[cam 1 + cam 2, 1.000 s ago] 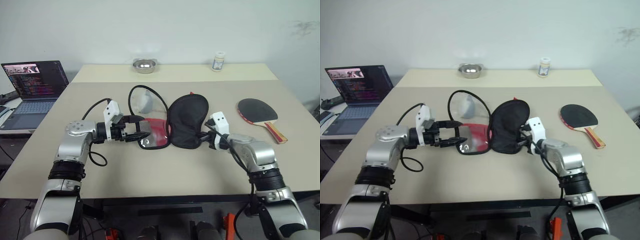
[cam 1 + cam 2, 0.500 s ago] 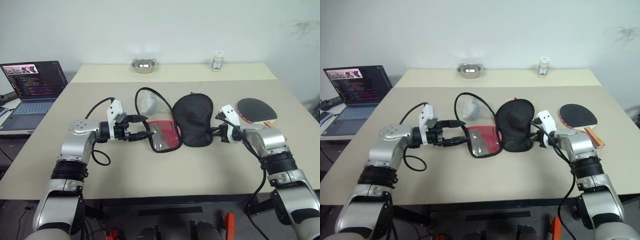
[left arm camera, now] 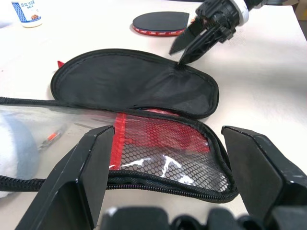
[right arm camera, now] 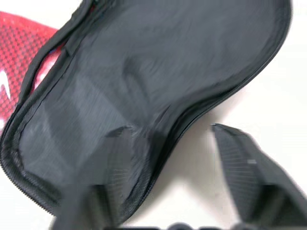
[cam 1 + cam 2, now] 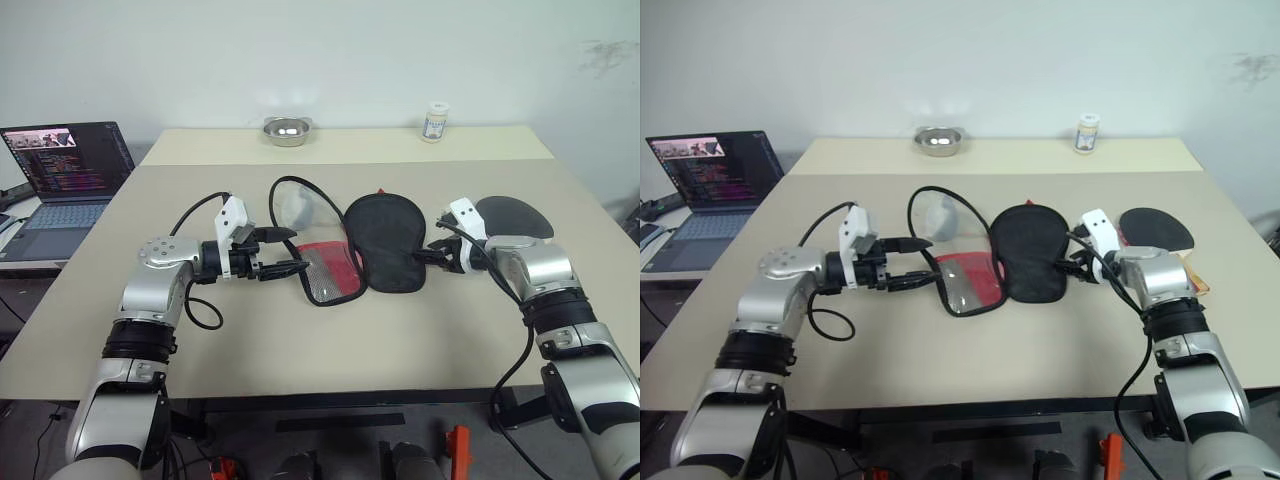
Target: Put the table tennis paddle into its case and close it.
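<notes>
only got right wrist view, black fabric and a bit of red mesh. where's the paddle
observer: The paddle lies on the table just beyond the right hand, outside the case.
operator: is the case fully open
observer: Yes, it is unzipped and spread out, with the black half on the right and the red mesh half on the left.
operator: and the other arm
observer: The left hand is open, with its fingers on either side of the mesh half's edge.
</notes>
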